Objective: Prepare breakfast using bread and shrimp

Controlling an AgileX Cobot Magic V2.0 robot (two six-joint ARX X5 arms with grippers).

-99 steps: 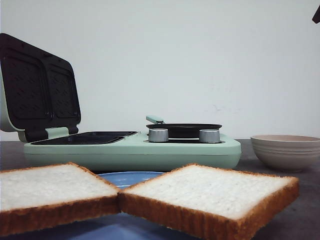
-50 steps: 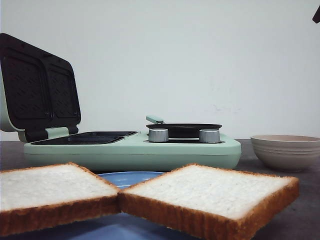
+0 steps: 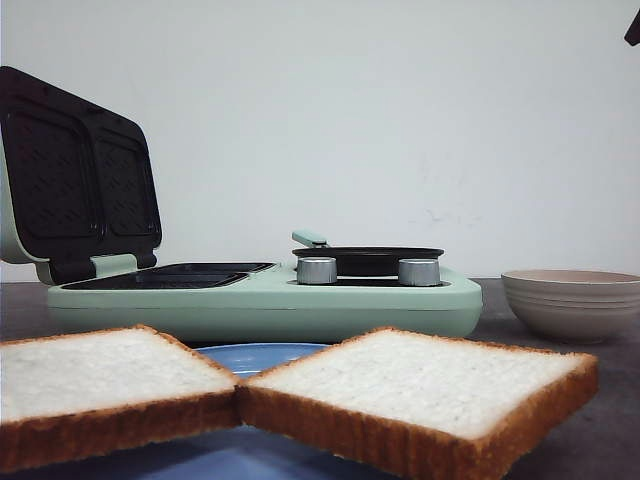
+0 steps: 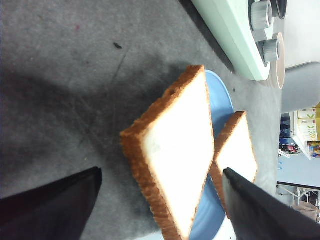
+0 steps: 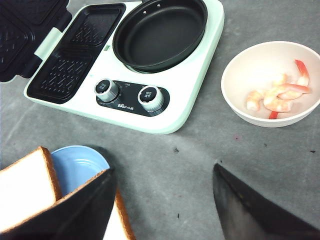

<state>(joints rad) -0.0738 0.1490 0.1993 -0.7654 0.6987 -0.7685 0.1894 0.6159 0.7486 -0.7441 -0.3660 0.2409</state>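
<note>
Two bread slices point(image 4: 177, 165) lay overlapping a blue plate point(image 4: 220, 100), directly beneath the spread, empty left end effector point(image 4: 160, 200), presumably staged for pickup. The right end effector point(image 5: 165, 200), likewise released, hovered short of the breakfast maker point(image 5: 190, 100); beyond it, a bowl point(image 5: 235, 95) held shrimp point(image 5: 277, 95).

Black fingers point(image 5: 250, 210) — flat, tapered, matte

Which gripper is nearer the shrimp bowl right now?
Right. The right gripper hovers open with the shrimp bowl just ahead; the left gripper is over the bread on the blue plate.
</note>
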